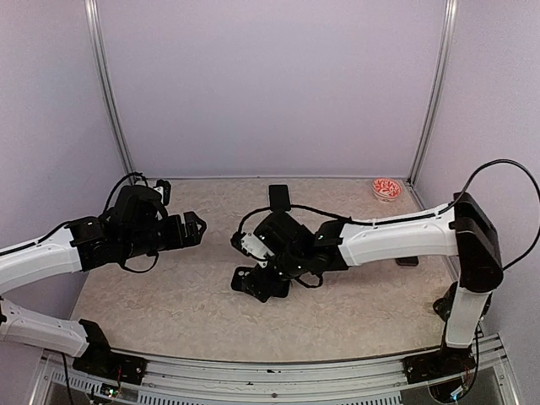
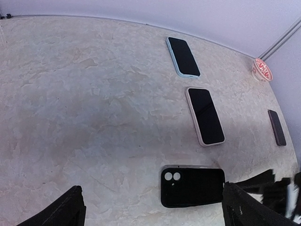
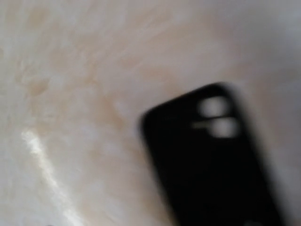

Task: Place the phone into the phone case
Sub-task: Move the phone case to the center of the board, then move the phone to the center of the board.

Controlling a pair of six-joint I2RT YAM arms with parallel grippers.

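The black phone case (image 2: 193,187) is lying flat on the table (image 2: 84,122), back face up, with its two round lens openings showing pale at one end. Whether a phone is sitting inside it cannot be told from this side. In the right wrist view the same case (image 3: 211,165) is filling the lower right of the frame, heavily blurred, lens openings uppermost.

The right gripper (image 1: 260,281) is hanging low over the middle of the table, close to the case. Its jaws are opening, though its own camera is showing no fingers.

The left gripper (image 1: 191,229) is hovering above the left part of the table, well apart from the case. Its jaws are standing spread wide, the two dark fingers (image 2: 66,212) sitting at opposite bottom corners of the left wrist view with table and the black case showing between them (nothing is being gripped).

Beyond the black case, a phone in a pale pink case (image 2: 205,116) is lying screen up. Farther on, a phone in a pale blue-green case (image 2: 183,56) is lying screen up near the back wall (image 1: 270,84). A small dark slab (image 2: 277,127) is resting toward the right side of the table, too small to identify. A red-and-white dish (image 2: 261,69) is sitting in the far right corner.
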